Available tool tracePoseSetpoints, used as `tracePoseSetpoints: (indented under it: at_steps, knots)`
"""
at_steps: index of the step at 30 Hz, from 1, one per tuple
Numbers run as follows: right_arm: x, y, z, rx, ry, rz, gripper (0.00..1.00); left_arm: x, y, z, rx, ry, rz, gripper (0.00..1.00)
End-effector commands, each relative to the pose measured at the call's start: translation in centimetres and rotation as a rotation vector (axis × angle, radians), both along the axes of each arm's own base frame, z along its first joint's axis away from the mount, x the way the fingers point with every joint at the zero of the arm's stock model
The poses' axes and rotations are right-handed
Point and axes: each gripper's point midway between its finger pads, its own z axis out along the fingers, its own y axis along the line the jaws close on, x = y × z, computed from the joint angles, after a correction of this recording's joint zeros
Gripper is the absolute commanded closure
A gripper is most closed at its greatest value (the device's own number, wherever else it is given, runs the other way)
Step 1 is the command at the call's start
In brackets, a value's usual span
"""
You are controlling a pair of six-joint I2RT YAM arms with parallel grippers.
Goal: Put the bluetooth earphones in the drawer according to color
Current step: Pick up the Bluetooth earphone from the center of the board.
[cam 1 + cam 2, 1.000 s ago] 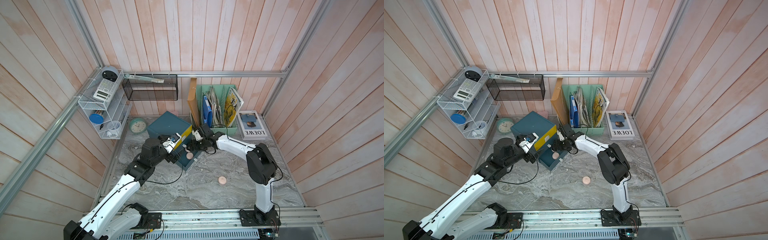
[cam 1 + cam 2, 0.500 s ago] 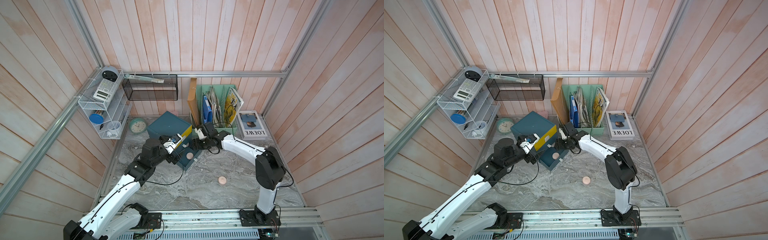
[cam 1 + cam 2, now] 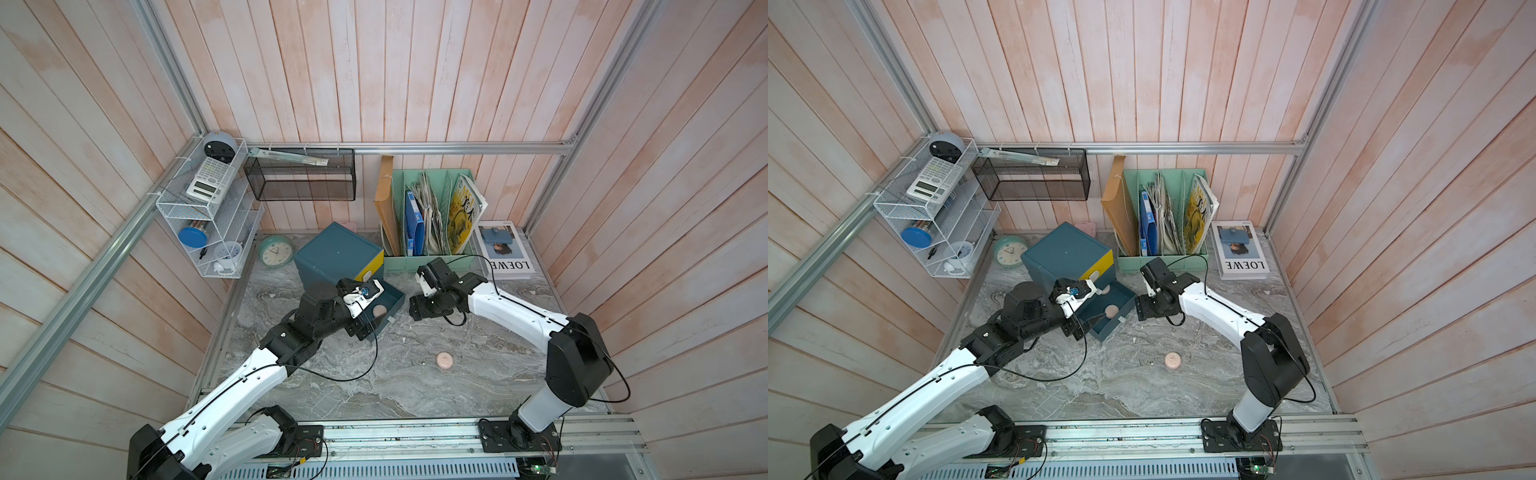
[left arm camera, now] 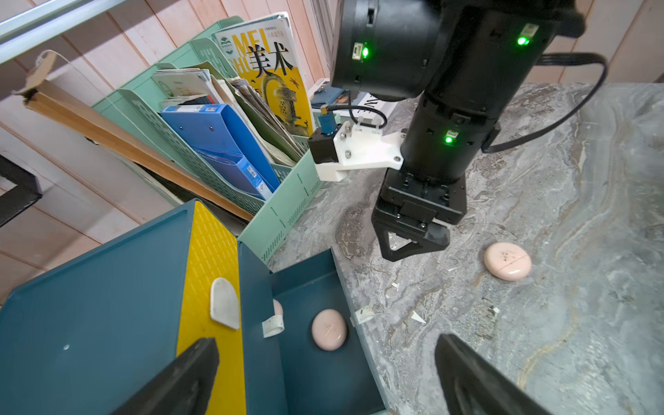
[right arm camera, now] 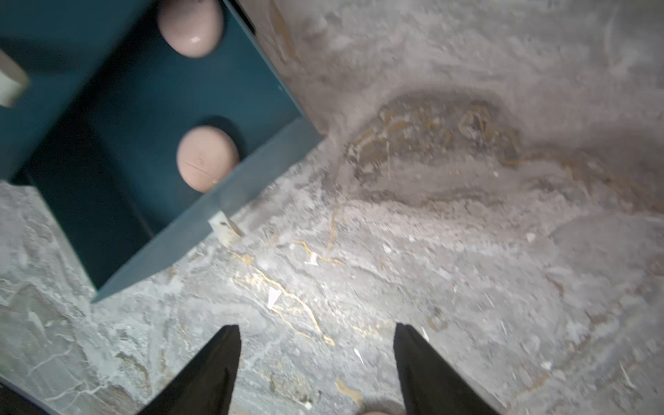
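The right gripper (image 5: 314,327) is held spread and empty over the table (image 5: 467,233), just beside the open drawer (image 5: 154,258), inside which two pale pink cases (image 5: 207,158) are seen. The left gripper (image 4: 327,339) is spread wide, nothing held, high above the table, facing that same drawer. A third pink case (image 3: 444,360) is left on the table, well apart from both grippers and the drawer. No black or lilac cases are seen, so those are judged stowed; one placement is judged outstanding
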Motion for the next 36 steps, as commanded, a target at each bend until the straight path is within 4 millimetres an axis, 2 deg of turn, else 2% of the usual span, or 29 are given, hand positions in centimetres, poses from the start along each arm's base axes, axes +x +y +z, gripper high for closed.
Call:
tracePoseSetpoints:
  at_steps: [1,6,13,27,31,36]
  knots:
    - [-2.1,-2.6,-1.1,-0.073,0.054,-0.039,0.26,-0.8,-1.0,-0.8,0.016,0.015,-0.051,0.0]
    - [-4.8,-4.9,-3.0,-0.142,0.13,-0.068,0.25,-1.6,-2.1,-1.8,0.042,0.027,-0.096,0.0]
    - [-7.7,-7.0,-5.2,-0.201,0.215,-0.087,0.22,-2.2,-3.0,-2.9,0.079,0.025,-0.122,0.0]
    - [-10.5,-6.4,-7.0,-0.188,0.283,-0.083,0.22,-4.1,-4.2,-4.8,0.139,0.062,-0.209,0.0]
    - [-11.3,-6.8,-8.0,-0.201,0.32,-0.097,0.22,-4.5,-4.5,-5.5,0.164,0.075,-0.226,0.0]
    - [-11.7,-6.7,-8.9,-0.199,0.342,-0.1,0.27,-4.5,-4.6,-5.6,0.167,0.07,-0.23,0.0]
